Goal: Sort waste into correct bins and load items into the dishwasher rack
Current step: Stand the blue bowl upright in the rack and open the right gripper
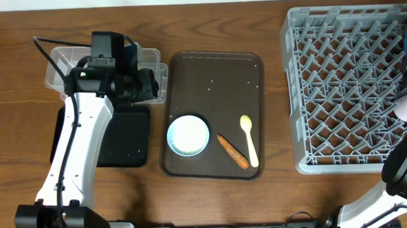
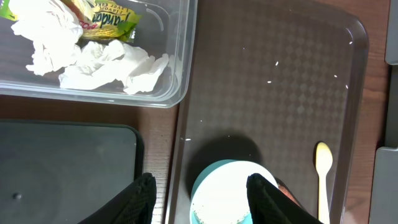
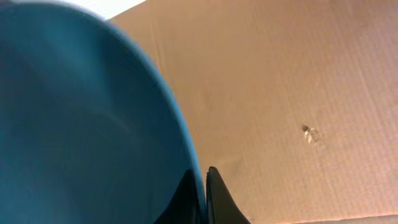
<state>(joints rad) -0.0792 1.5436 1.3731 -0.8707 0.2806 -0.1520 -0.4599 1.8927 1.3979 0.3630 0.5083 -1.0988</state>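
My left gripper (image 2: 202, 200) is open and empty, high over the right edge of the clear tub, behind the small pale-rimmed white bowl (image 2: 227, 194). The clear tub (image 2: 180, 93) holds crumpled white and yellow-green wrappers (image 2: 93, 53). The black tray (image 2: 62, 168) lies beside it. A pale yellow spoon (image 1: 249, 139) and an orange carrot piece (image 1: 233, 151) lie on the brown tray, with loose rice grains (image 2: 277, 62). My right gripper (image 3: 203, 186) is shut on the rim of the large dark blue bowl (image 3: 81, 124), at the right edge of the grey rack (image 1: 354, 87).
The dark brown serving tray (image 1: 216, 79) sits mid-table between the bins and the rack. A pale pink object (image 1: 404, 109) shows at the rack's right edge under my right arm. Brown cardboard fills the background of the right wrist view.
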